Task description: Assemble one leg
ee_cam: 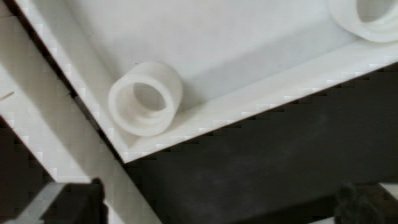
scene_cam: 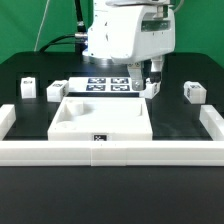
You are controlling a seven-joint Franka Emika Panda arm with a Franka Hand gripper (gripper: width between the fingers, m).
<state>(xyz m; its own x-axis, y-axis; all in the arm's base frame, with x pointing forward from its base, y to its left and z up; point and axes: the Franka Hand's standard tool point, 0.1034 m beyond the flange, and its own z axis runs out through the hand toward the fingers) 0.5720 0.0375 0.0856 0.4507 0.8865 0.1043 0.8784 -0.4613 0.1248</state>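
The large white square panel (scene_cam: 100,118) lies in the middle of the table. Small white legs with tags stand around it: two at the exterior view's left (scene_cam: 28,88) (scene_cam: 55,92) and one at the right (scene_cam: 192,92). My gripper (scene_cam: 150,72) hangs low over the panel's far right corner, where another small white piece (scene_cam: 150,88) stands; I cannot tell if it touches. In the wrist view the gripper (ee_cam: 217,205) is open, with black table and part of a white strip between its dark fingertips (ee_cam: 63,205). The panel's corner with a round socket (ee_cam: 146,97) lies just ahead.
The marker board (scene_cam: 108,83) lies behind the panel under the arm. Long white border rails run along the front (scene_cam: 110,152), left (scene_cam: 8,118) and right (scene_cam: 212,122). A white strip (ee_cam: 63,140) runs beside the panel in the wrist view.
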